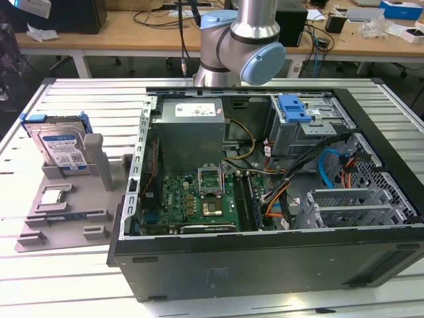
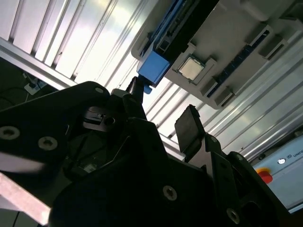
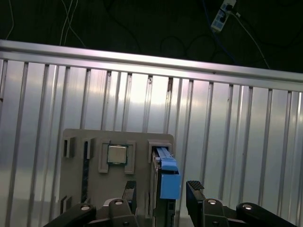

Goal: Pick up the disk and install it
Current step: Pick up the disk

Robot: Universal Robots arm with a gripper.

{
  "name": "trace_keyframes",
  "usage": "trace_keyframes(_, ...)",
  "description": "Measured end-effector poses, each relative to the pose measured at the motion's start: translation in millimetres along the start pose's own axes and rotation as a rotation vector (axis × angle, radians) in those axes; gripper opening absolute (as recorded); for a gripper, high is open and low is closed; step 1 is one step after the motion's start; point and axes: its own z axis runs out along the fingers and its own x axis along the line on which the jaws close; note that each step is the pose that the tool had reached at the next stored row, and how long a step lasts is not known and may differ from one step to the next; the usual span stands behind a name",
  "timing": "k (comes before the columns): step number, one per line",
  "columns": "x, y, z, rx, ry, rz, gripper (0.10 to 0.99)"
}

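The disk (image 1: 63, 147) stands on its edge in a gray plastic holder (image 1: 99, 165) on the ribbed metal table (image 1: 79, 99), beside the open computer case (image 1: 265, 258). It is flat, shiny silver with a blue plastic frame. It is not picked up or put in yet. The black fingers (image 3: 195, 190) are spread apart, holding nothing.

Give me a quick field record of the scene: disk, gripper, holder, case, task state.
disk: on edge in a slot of the grey holder, to the exterior view's left of the case
gripper: open, one finger on each side of the disk's blue bracket in the first wrist view, not gripping it
CPU chip: flat in a holder recess beside the disk
computer case: lid off, inside exposed
blue caddy: around the disk
task state: disk not yet picked up
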Motion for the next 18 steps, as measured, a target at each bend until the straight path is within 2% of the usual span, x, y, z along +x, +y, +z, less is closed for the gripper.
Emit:
trace_keyframes(14, -1.6, -4.1, 7.0, 0.000, 0.0010, 0.000, 0.541)
trace_keyframes(18, -2.0, -6.2, 11.6, 0.000, 0.0042, 0.000, 0.541)
